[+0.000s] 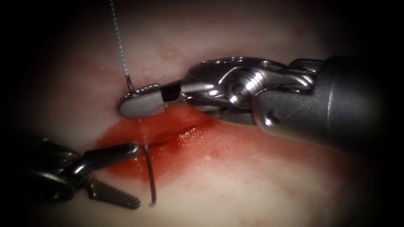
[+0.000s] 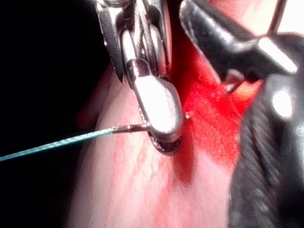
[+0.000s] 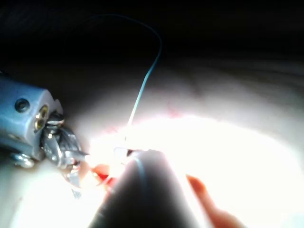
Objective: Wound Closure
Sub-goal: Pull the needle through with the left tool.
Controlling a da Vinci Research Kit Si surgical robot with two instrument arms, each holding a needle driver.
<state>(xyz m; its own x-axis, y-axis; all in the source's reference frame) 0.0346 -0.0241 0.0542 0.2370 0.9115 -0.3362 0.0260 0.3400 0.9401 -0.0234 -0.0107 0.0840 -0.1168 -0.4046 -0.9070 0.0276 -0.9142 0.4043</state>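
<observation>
My right tool (image 1: 126, 103) comes in from the right, its jaws shut on the needle's tail end, just past where the thread (image 1: 120, 42) joins it. The curved needle (image 1: 149, 176) is in the tissue (image 1: 261, 193): it goes under the cut (image 1: 176, 133) and comes out on the near edge, its tip end lying bare. My left tool (image 1: 135, 176) sits at the lower left, jaws open and holding nothing, just left of that bare tip end. In the left wrist view the right tool (image 2: 159, 116) grips the tail, with thread (image 2: 57, 142) trailing away.
Red fluid (image 1: 126, 166) stains the tissue around the cut. The thread runs up and away out of the endoscope view. In the right wrist view the thread (image 3: 147, 80) arcs upward and the left tool (image 3: 61, 152) stands close by.
</observation>
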